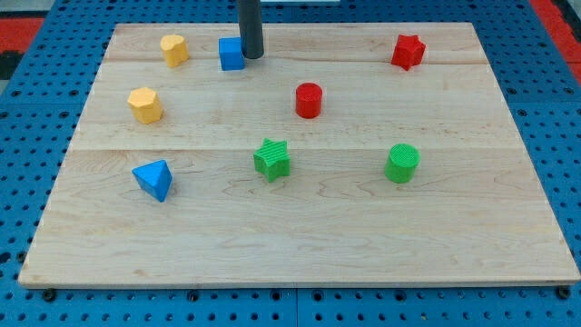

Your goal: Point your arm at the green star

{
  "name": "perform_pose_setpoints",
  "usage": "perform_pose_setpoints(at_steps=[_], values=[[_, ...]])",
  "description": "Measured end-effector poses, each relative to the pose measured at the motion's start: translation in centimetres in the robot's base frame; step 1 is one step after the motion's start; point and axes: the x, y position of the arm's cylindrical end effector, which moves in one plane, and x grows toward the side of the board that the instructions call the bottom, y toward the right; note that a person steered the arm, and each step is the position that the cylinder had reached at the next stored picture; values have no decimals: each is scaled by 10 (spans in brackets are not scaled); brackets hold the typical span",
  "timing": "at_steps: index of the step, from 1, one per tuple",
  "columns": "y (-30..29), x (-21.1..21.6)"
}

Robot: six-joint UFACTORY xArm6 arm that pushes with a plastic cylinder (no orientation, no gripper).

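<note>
The green star (272,158) lies on the wooden board (300,236), a little left of the middle. My tip (251,56) is at the view's top, touching or just beside the right side of a blue cube (231,54). The tip is well above the green star in the view, with bare board between them.
A yellow block (174,49) is at the top left and another yellow block (145,104) below it. A blue pyramid-like block (153,178) is at the left. A red cylinder (309,100), a red star (408,52) and a green cylinder (401,163) lie to the right.
</note>
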Motion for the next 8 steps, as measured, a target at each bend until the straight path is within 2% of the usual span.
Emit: perform_pose_setpoints(at_steps=[1,7,8], values=[[0,8],[0,136],[6,136]])
